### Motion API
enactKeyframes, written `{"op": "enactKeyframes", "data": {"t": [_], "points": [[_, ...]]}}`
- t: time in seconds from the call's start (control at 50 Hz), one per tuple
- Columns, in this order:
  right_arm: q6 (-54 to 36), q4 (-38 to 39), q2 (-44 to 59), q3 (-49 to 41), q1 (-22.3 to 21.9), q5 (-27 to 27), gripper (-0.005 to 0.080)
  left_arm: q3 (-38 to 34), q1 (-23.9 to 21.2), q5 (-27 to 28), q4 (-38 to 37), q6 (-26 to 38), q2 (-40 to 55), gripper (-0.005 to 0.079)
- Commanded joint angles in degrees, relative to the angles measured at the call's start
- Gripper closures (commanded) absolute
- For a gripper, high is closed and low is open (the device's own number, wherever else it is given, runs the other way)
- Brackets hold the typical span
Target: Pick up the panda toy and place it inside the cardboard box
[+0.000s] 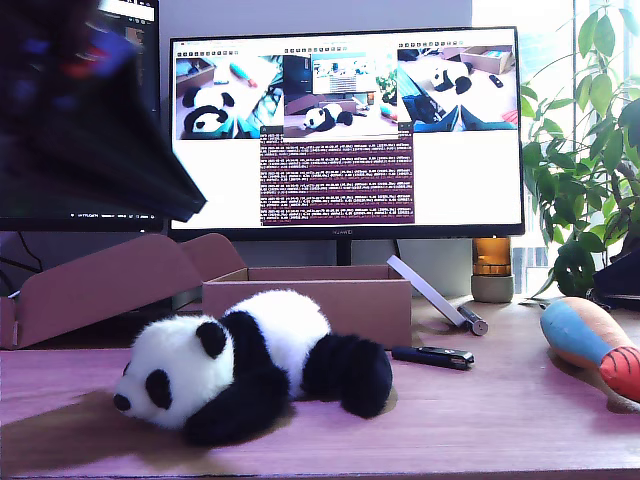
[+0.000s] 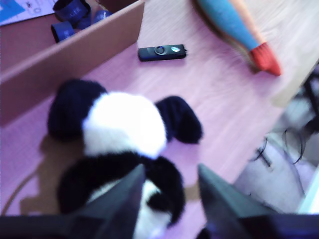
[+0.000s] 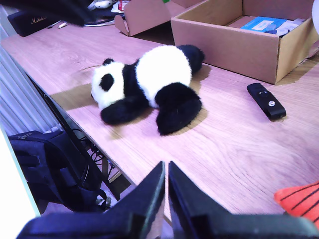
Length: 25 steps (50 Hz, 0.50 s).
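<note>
Second wrist view: cardboard box (image 3: 234,42) holds blue packet (image 3: 264,23).

exterior view low at desk level, facing the monitor (image 1: 345,130) — both wrist views look down; all share the panda toy (image 1: 250,365).

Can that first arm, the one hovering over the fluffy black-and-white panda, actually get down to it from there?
Probably yes. My first tool hangs open right above the fluffy black-and-white plush panda, with nothing between them; the brown cardboard box wall stands off to the side.
</note>
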Motion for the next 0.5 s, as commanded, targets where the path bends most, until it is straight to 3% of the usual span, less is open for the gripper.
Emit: {"op": "enactKeyframes", "data": {"t": [0.0,0.48], "points": [[-0.2,0.4,0.0,0.2,0.3,0.0,0.0765,1.6,-0.2,-0.6,-1.0,2.4,3.6,0.0055],[-0.2,0.5,0.0,0.2,0.2,0.0,0.0765,11.3,-1.5,-10.7,-6.3,8.3,23.0,0.0055]]}}
